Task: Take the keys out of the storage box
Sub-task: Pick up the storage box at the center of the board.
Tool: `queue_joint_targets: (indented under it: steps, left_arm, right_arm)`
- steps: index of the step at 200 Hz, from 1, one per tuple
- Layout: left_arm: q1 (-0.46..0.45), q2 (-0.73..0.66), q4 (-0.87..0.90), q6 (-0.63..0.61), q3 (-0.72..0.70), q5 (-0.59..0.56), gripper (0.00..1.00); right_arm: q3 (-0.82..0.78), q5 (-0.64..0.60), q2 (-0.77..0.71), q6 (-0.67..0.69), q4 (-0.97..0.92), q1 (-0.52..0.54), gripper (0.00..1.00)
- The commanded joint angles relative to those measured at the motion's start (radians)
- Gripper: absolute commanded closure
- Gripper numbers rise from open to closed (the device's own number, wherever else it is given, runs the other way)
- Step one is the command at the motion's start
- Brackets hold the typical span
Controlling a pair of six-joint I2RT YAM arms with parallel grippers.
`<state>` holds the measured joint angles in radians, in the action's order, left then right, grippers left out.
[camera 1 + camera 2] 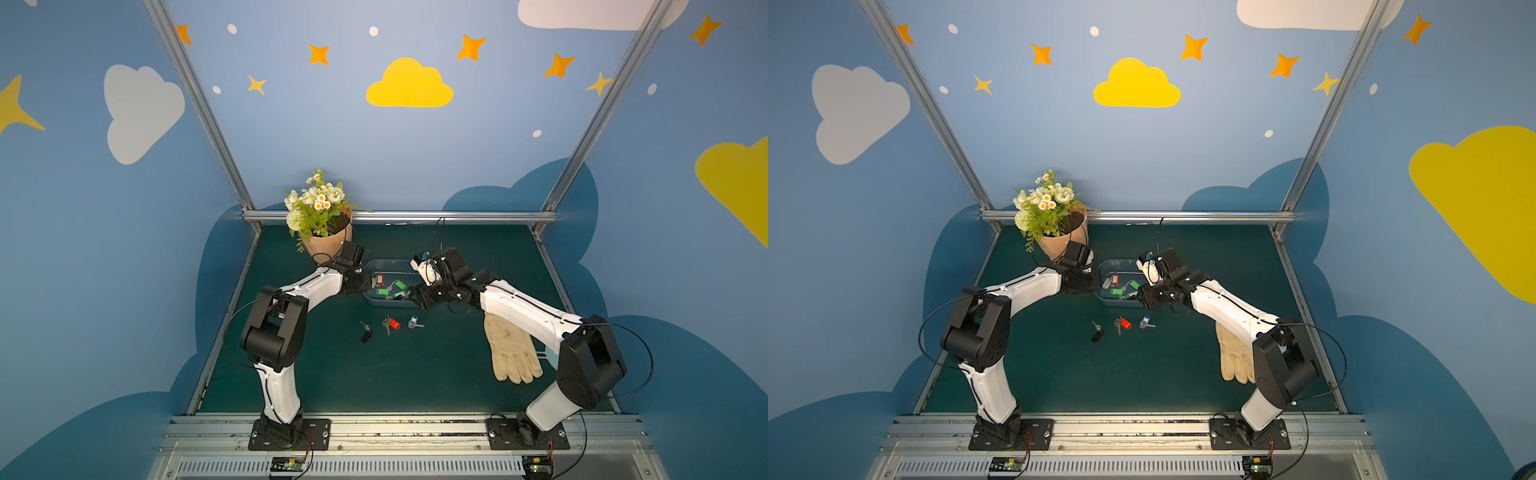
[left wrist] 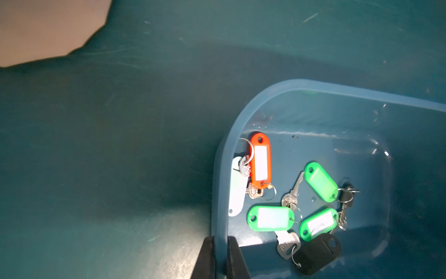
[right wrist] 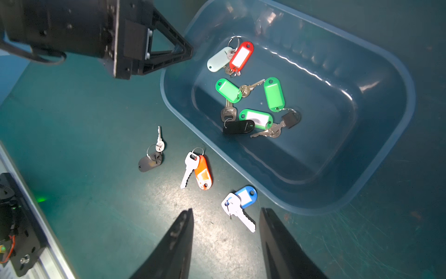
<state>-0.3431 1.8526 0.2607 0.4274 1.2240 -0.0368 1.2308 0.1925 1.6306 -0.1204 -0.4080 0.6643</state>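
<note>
The left hand [image 2: 220, 239] is pinched shut on the rim of the box [image 2: 362, 93], with one finger inside the wall and one outside. If that arm lifts or swings while clamped, the box could tip or skate across the counter [image 3: 96, 108]. The keys [image 3: 274, 94] inside would then slide into a heap or spill.

The right hand [image 3: 226, 209] hangs open and empty just outside the box, above the blue-tag key [image 3: 245, 196] on the counter. A careless descent could knock that key away. Both hands are near each other at the box, so a reach inside by the right risks bumping the left.

Six tagged keys lie in the box, bunched toward the end the left hand grips. A red tag [image 3: 241, 56] and a whitish tag [image 3: 217, 62] touch, and their rings look tangled, so lifting one may drag the other along. There are also three green tags and a black tag [image 3: 239, 126] lying over a key. Everything lies flat on the box floor, where fingers may slip off thin metal.

Three keys are already out on the counter: the blue one, a red-tag key [image 3: 202, 172] and a black-tag key [image 3: 150, 163].
</note>
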Motion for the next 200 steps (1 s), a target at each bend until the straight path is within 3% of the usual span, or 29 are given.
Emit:
queue_joint_targets:
  steps: [1, 77, 125, 200]
  left_arm:
    - [-0.005, -0.051, -0.118, 0.036, -0.042, -0.089, 0.97]
    - [-0.034, -0.124, -0.363, 0.028, -0.184, -0.184, 0.97]
    - [-0.036, -0.109, -0.388, 0.010, -0.195, -0.164, 0.97]
    - [-0.038, -0.111, -0.432, -0.010, -0.230, -0.140, 0.97]
  right_arm:
    - [0.042, 0.038, 0.044, -0.029, 0.014, 0.002, 0.49]
    - [0.191, 0.044, 0.240, -0.047, 0.013, 0.017, 0.49]
    - [0.357, -0.120, 0.389, -0.075, -0.119, 0.020, 0.48]
    - [0.500, -0.228, 0.527, -0.065, -0.220, 0.024, 0.47]
